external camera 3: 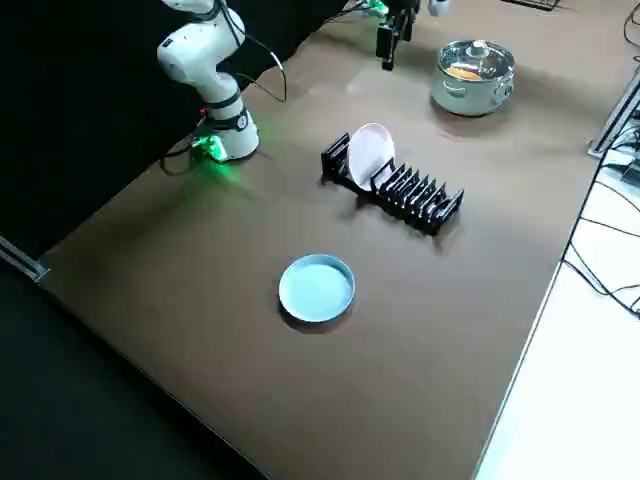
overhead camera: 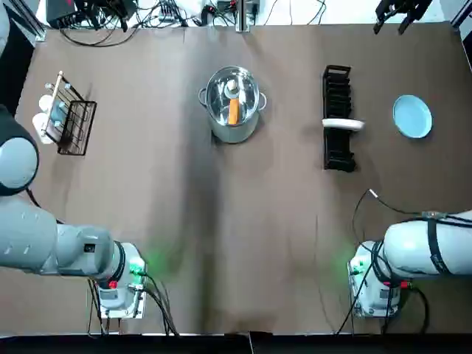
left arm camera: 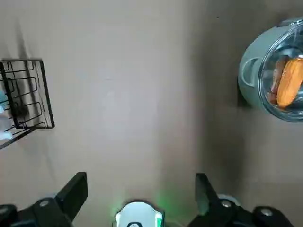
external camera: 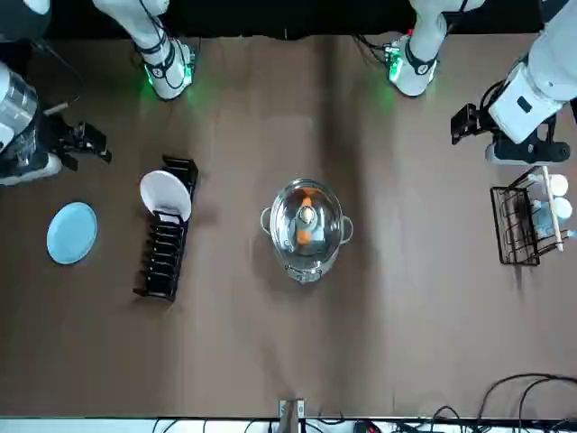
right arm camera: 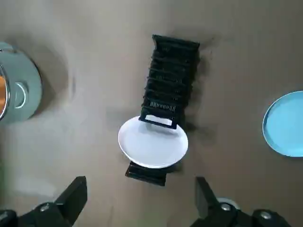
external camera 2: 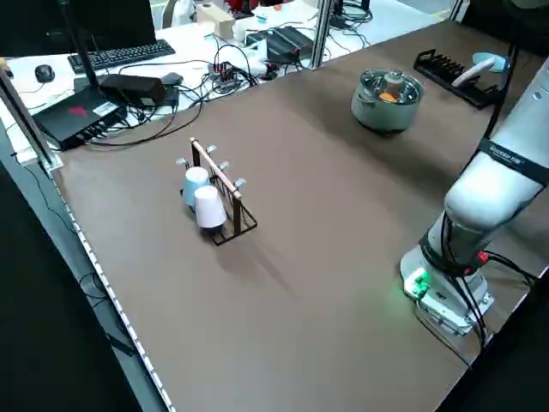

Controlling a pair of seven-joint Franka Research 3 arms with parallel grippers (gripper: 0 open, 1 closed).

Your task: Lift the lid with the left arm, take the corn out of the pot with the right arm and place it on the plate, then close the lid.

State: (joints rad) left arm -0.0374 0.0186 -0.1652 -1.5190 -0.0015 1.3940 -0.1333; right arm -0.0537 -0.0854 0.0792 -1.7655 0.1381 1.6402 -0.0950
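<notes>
left gripper (left arm camera: 140, 182), right gripper (right arm camera: 140, 184) both spread; we see dish rack (overhead camera: 338, 118) between lidded pot (overhead camera: 232, 103) and blue plate (overhead camera: 411, 116), toward the table's (overhead camera: 221, 243) far edge.

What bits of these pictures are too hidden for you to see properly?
Corn: top view, the shiny lid covers it, so its ends are unclear.
Pot: left wrist view, cut off by the picture's edge.
Blue plate: right wrist view, partly cut off by the edge.

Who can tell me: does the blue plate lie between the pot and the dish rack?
No, the blue plate lies beyond the dish rack, on its side away from the pot.
</notes>
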